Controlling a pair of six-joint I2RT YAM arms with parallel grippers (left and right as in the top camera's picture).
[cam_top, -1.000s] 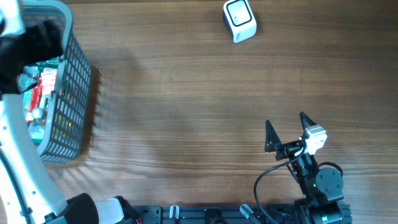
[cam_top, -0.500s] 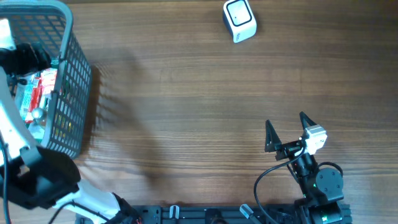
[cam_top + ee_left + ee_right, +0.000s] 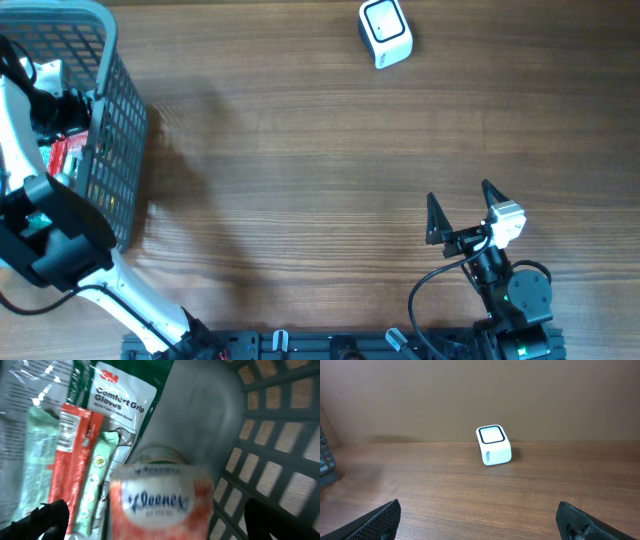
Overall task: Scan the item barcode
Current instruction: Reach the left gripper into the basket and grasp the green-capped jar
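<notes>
My left gripper hangs open inside the grey mesh basket, its fingers either side of a blurred red-and-white Kleenex pack without touching it. Left of that pack lie a slim red packet, a pale green packet and a 3M Comfort Grip Gloves bag. The white barcode scanner stands at the table's far edge, also seen in the right wrist view. My right gripper rests open and empty near the front right.
The basket stands at the table's left edge, and its mesh wall rises just right of my left fingers. Bare wooden tabletop stretches between basket, scanner and right arm.
The left arm has swung round over the basket and its gripper now sits deeper among the items. The right arm and scanner have not moved.
</notes>
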